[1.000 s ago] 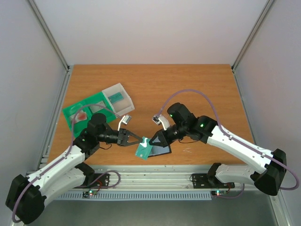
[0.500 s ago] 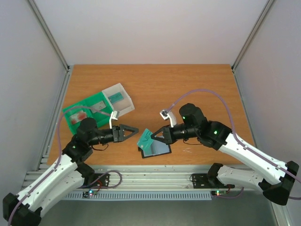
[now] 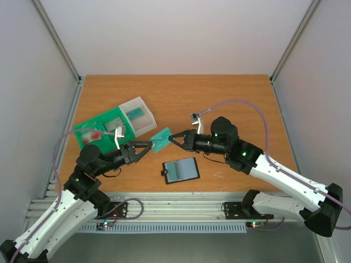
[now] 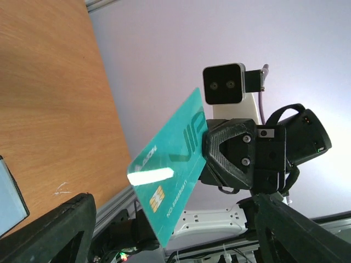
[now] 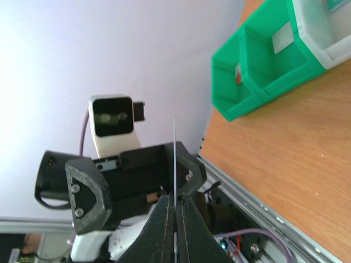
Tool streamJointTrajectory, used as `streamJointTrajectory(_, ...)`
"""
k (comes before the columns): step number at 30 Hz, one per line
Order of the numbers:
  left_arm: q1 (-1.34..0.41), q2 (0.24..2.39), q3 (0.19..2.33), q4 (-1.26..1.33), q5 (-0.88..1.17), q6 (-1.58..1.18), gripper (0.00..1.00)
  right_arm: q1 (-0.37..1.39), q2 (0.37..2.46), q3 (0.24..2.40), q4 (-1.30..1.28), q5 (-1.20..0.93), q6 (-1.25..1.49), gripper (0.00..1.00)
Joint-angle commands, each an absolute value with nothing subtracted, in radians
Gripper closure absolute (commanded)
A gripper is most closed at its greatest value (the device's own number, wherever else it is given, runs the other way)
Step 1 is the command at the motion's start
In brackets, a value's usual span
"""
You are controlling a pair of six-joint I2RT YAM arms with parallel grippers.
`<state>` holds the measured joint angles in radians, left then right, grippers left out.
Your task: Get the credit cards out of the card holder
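Field notes. We log one teal card (image 3: 160, 139) held clear of the worktop (image 3: 230, 104), pinched near one edge in the right tool (image 3: 171, 138). It is tilted, and its printed face shows a chip (the right wrist view sees it edge-on, as a thin line). The card holder (image 3: 181, 170) lies open and flat on the worktop, greyish-blue inside up. A red-pink card (image 3: 94, 135) sits in the green tray (image 3: 101, 118).

Wooden table (image 3: 219, 98) bears card holder (image 3: 181, 170) and sorting tray (image 3: 109, 118)
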<state>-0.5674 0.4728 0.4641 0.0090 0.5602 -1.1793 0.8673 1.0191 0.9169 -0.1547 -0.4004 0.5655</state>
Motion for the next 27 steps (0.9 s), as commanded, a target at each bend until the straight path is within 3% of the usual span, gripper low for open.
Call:
streamJointTrajectory(1,-0.571,0.464,0.456,0.059,0.528,-1.233,0.21,0.862,1.048,0.884,0.056,-0.341,0.716,0.99)
streamJointTrajectory(14,-0.571,0.463,0.43,0.138,0.493,-1.299,0.74,0.863,1.07,0.862,0.101,-0.302,0.75,0.99)
streamJointTrajectory(18,-0.571,0.464,0.428,0.14,0.489,-1.294,0.97,0.862,1.076,0.868,0.089,-0.305,0.742,0.99)
streamJointTrajectory(22,-0.57,0.462,0.431,0.133,0.492,-1.283,1.0,0.862,1.076,0.861,0.091,-0.308,0.744,0.98)
streamJointTrajectory(27,-0.571,0.461,0.437,0.112,0.5,-1.26,1.0,0.862,1.068,0.845,0.079,-0.309,0.737,0.9)
